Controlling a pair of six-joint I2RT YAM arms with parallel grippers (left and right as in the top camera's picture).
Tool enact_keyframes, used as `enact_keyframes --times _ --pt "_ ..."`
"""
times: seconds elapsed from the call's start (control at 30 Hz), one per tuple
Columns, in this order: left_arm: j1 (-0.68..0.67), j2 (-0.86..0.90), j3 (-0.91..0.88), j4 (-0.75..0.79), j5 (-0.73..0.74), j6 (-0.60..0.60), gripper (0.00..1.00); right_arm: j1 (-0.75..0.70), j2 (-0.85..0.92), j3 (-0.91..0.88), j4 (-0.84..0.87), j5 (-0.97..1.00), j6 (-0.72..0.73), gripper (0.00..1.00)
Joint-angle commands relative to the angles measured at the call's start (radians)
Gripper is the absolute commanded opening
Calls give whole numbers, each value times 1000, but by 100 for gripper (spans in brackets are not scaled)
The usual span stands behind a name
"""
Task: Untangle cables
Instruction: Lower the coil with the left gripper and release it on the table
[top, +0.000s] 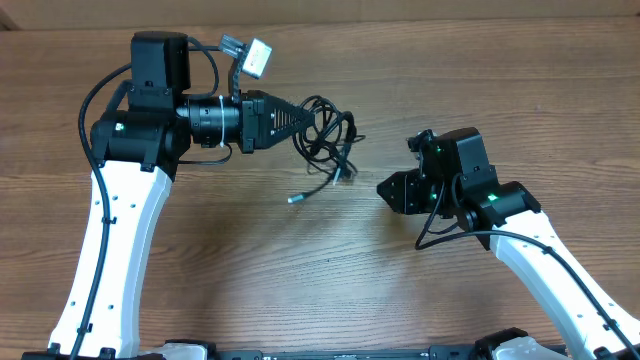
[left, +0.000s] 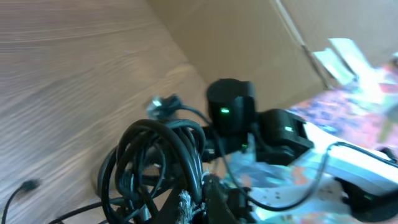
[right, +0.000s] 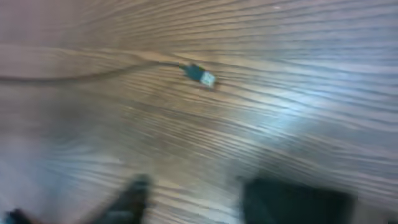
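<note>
The cables are a tangled bundle of thin black cords at the table's middle, lifted high by my left gripper, which is shut on one side of it. One loose cord runs down to a silvery plug hanging in the air. In the left wrist view the looped cables fill the lower middle, pinched at my left gripper. My right gripper stands open to the right of the bundle, apart from it. The blurred right wrist view has bare wood between the right gripper's fingers and a plug ahead.
A cardboard wall stands behind the wooden table. The right arm's black wrist faces the bundle closely. A clear connector hangs on the left arm's own wiring.
</note>
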Motion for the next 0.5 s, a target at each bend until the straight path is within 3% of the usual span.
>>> enact_keyframes --times 0.0,0.1,0.17,0.2,0.27,0.37,0.47 --pt "-1 -13 25 -32 -171 23 4 -2 -1 -1 2 43 4 66" --pt "-1 -17 25 -87 -333 58 4 -2 -1 -1 -1 43 4 62" --pt "-1 -24 25 -118 -444 78 4 -2 -1 -1 -14 43 4 66" --pt "-1 -26 25 -130 -499 94 4 -2 -1 -1 -27 43 3 82" --pt "-13 -31 25 -154 -655 119 4 -2 -1 -1 -44 59 3 100" --pt "-51 -30 25 -169 -820 145 4 -2 -1 -1 -56 123 6 100" --pt "-113 -29 25 -170 -858 159 4 -6 -2 0 -67 238 63 100"
